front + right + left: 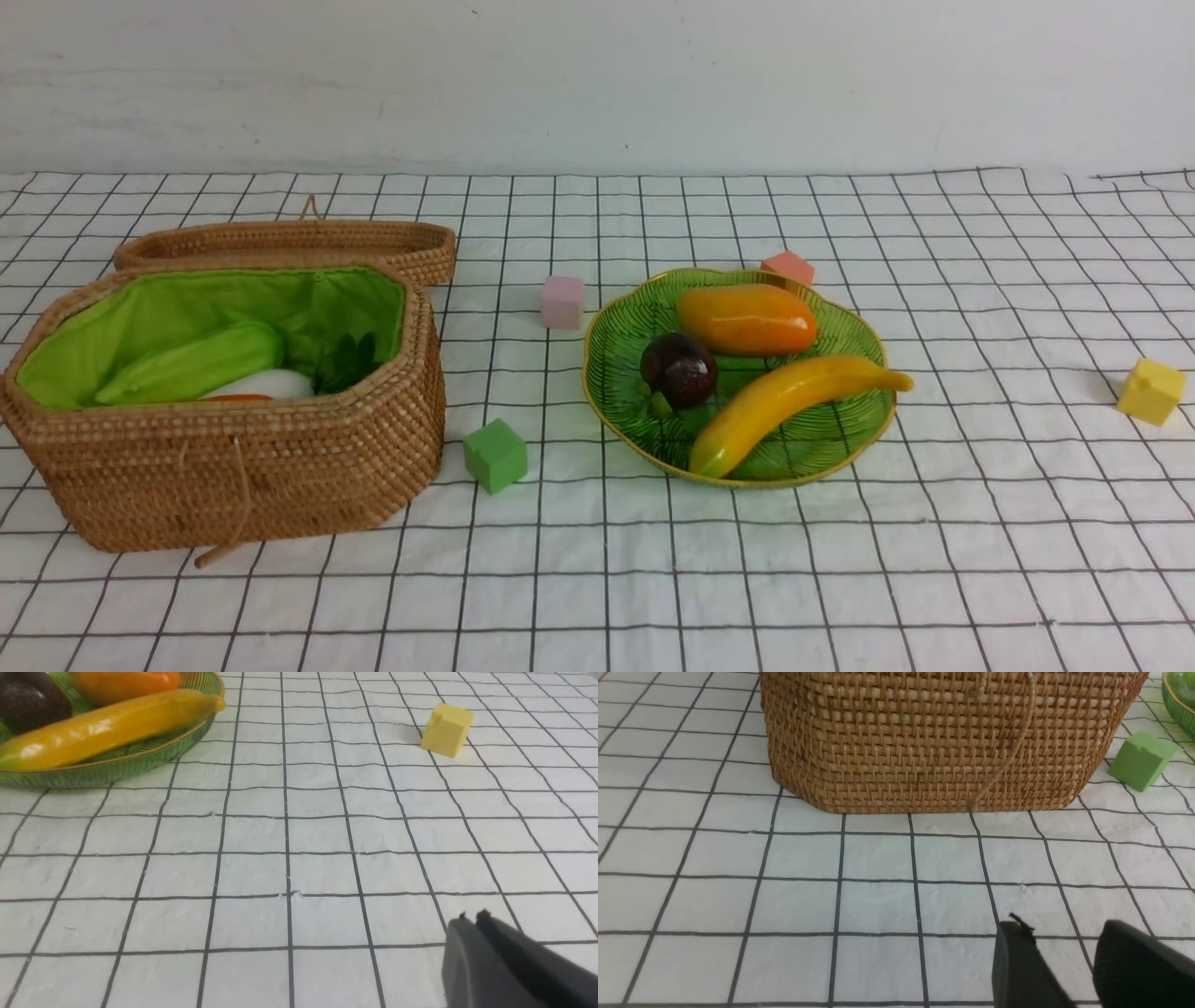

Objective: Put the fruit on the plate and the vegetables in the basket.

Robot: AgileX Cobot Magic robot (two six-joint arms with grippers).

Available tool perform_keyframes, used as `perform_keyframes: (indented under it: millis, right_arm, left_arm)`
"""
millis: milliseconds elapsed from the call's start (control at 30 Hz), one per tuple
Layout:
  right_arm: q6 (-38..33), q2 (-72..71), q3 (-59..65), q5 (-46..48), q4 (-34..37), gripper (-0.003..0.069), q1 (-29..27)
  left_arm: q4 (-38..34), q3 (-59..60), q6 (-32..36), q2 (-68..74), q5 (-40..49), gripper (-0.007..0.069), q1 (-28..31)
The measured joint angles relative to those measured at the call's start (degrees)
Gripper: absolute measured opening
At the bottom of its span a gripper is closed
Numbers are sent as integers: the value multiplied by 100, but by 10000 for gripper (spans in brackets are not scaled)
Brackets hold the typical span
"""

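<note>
Bright, even light; soft shadows hug the basket (280, 467); glare glints off the banana (794, 397); sharp focus throughout.

1. open checked cloth (653, 579) lies bare in front of the basket (280, 467) and the plate (840, 448).
2. a green cube (495, 455) sits in the gap between them; a pink cube (562, 301) stands farther back.
3. the wicker lid (280, 245) blocks the basket's far side.
4. a yellow cube (1150, 390) sits well right of the plate.

Mango (747, 319), purple fruit (680, 370), banana (789, 403) on green plate (845, 446); vegetables (196, 364) inside wicker basket (280, 467).
</note>
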Motion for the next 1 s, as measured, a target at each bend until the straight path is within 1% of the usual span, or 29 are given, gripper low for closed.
perform_keyframes:
  millis: [1000]
  right_arm:
    - [-16,-3,0,-2,-10,68,0]
  left_arm:
    - [14,0,0,0,-45,239,0]
